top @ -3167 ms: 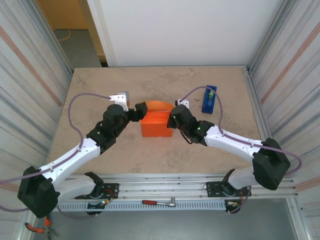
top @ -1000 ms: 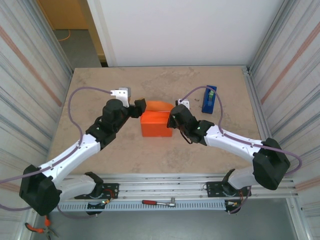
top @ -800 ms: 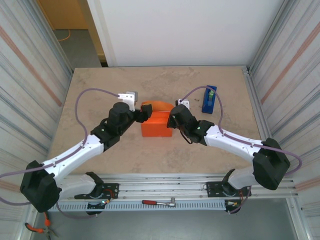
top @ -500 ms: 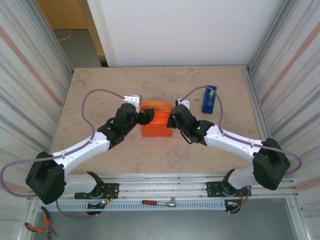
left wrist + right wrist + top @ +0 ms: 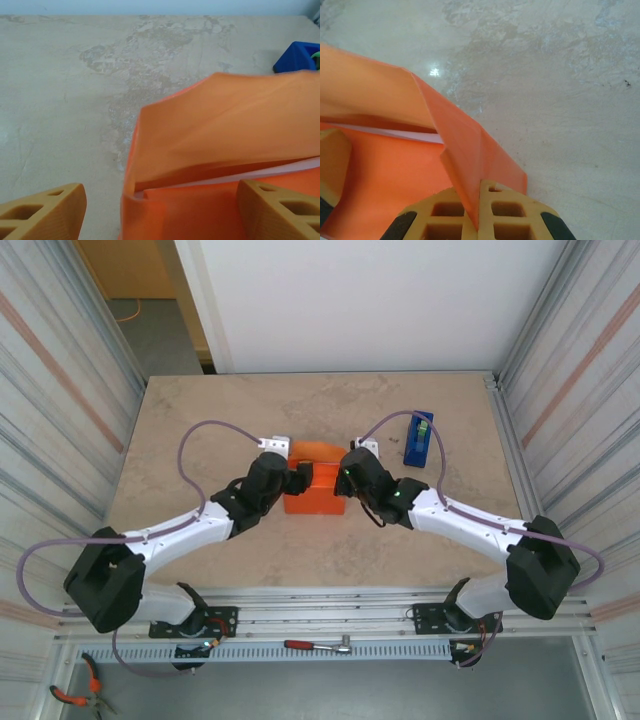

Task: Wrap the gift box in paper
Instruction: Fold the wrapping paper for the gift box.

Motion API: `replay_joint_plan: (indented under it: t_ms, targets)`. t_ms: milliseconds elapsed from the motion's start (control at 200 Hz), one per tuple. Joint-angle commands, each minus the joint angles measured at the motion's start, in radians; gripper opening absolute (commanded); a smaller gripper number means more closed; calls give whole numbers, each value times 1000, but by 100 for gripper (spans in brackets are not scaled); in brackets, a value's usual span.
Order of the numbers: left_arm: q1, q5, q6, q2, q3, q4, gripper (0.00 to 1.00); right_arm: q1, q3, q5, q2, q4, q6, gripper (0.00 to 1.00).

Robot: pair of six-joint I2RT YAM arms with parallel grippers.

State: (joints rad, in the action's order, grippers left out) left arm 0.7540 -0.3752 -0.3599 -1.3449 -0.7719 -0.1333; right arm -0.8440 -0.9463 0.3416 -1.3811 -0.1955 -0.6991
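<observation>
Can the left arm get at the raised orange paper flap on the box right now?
Probably yes. The left gripper is open, and the orange paper flap stands just ahead of its fingers, nothing in between. The right gripper pinches the paper's other end, clear of it.

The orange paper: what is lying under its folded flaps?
Under the raised flap of the paper, a thin pale strip shows above another orange layer. The gift box itself is covered; its pattern cannot be seen.
</observation>
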Motion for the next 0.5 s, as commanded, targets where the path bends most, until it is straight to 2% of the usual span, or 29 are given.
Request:
replay_joint_plan:
  t_ms: [0, 185, 301, 391, 496]
  targets:
    - [14, -81, 16, -13, 0, 10, 78, 6, -51, -13, 16, -147, 20, 5]
    - [21, -101, 6, -19, 18, 21, 77, 32, -109, -21, 82, -201, 26, 40]
    - [27, -116, 6, -21, 22, 30, 77, 52, -124, -20, 126, -231, 25, 56]
    - [31, -125, 5, -20, 25, 37, 77, 76, -125, -27, 158, -252, 17, 65]
    - [36, -133, 1, -20, 28, 45, 77, 95, -129, -62, 179, -268, 9, 67]
